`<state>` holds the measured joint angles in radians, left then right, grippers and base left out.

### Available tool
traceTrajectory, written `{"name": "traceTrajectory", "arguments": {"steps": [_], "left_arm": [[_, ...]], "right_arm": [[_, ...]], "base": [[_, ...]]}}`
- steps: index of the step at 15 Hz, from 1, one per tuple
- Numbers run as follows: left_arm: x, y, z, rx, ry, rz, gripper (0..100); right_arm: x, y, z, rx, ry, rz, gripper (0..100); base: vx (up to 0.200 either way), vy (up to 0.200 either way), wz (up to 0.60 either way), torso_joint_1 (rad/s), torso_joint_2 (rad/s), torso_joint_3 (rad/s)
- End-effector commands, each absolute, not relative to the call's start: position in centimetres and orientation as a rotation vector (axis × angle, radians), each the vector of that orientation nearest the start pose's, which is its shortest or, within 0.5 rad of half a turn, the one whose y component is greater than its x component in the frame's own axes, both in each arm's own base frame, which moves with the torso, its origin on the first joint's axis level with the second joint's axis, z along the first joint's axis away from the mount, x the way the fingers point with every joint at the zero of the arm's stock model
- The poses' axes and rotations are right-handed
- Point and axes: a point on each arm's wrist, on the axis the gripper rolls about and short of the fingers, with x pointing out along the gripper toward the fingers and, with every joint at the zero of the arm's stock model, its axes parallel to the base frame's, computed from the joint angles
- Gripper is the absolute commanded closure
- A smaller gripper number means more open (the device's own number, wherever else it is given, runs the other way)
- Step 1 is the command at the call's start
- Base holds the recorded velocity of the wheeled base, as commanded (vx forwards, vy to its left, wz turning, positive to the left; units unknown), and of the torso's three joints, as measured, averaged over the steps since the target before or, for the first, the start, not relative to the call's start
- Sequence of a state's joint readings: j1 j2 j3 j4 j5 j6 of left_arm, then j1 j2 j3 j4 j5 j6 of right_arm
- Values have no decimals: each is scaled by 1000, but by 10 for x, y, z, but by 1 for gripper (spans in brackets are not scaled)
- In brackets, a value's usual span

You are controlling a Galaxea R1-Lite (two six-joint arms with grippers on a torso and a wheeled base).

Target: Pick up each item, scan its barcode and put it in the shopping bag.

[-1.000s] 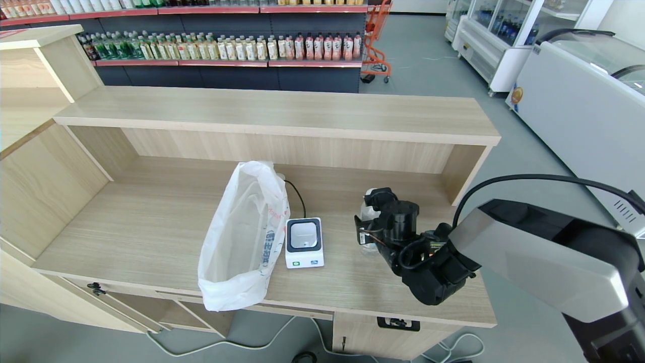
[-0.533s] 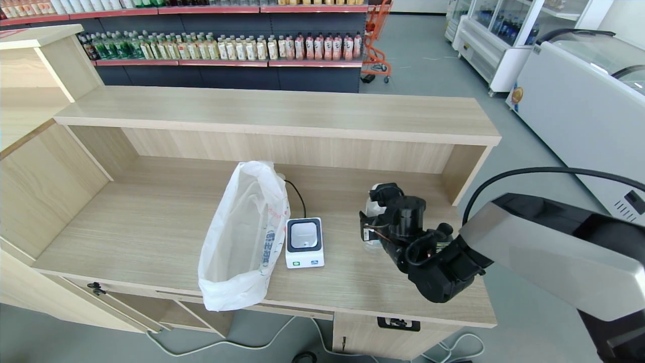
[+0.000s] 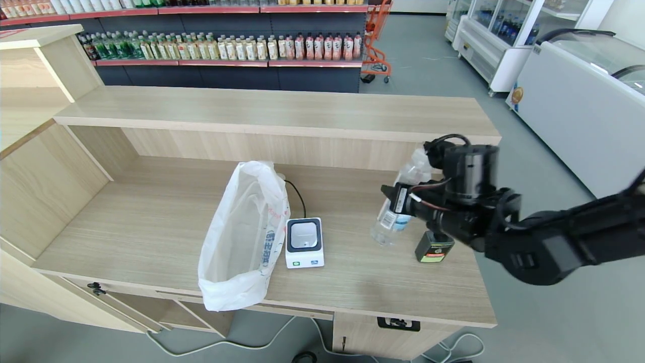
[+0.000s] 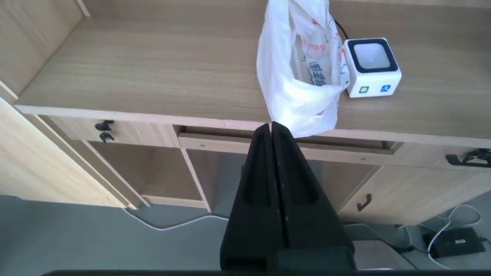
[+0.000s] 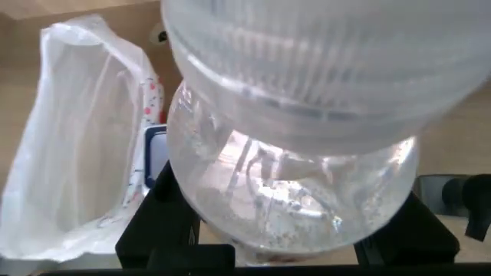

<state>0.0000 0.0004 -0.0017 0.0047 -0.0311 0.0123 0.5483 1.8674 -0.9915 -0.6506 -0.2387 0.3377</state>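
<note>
Bottle (image 3: 398,212): clear plastic with a white and blue label low on its side. It is held tilted over the right part of the counter (image 3: 151,227), cap end up and away from the robot, base down and towards the scanner. The base appears to be off the wood. In the right wrist view its ribbed cap (image 5: 291,176) sits close to the lens.
Right gripper (image 3: 412,174): fingers clamped on the bottle's upper half, one on each side.
Left gripper (image 4: 271,129): fingers pressed together with nothing between them, high in front of the counter's near edge, tips pointing at the bag's foot.
Scanner (image 3: 304,242): small white box with its window facing up, just right of the bag and well left of the bottle. A black cable (image 3: 298,194) runs from behind it.
Bag (image 3: 242,237): white plastic, standing with its mouth open, its foot hanging over the front edge.
Jar (image 3: 434,247): small and dark with a green and red label, upright on the counter below the right gripper, near the bottle's base.
</note>
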Motion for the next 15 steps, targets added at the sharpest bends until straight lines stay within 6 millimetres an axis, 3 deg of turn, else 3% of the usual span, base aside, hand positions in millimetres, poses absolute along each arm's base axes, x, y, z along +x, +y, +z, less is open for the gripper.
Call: {"name": "traceTrajectory", "arguments": {"steps": [1,3,6,11,15], "left_arm": [[-23,-1,76,12,1,-32,100],[-23,-1,75,12,3,-31,100],[-23,-1,76,12,1,-31,100],[-23,-1,75,12,3,-32,100],[-23,-1,75,12,3,-32,100]], "right_arm": [[219,138,267,430,249,507,100],[178,123,286,432,290,670,100],[141,114,299,423,330,832,100],[104,121,303,399,373,997,100],[99,130,300,378,410,1047,100]], "base": [[0,0,0,0,0,0],[0,0,0,0,0,0],[0,0,0,0,0,0],[0,0,0,0,0,0],[0,0,0,0,0,0]]}}
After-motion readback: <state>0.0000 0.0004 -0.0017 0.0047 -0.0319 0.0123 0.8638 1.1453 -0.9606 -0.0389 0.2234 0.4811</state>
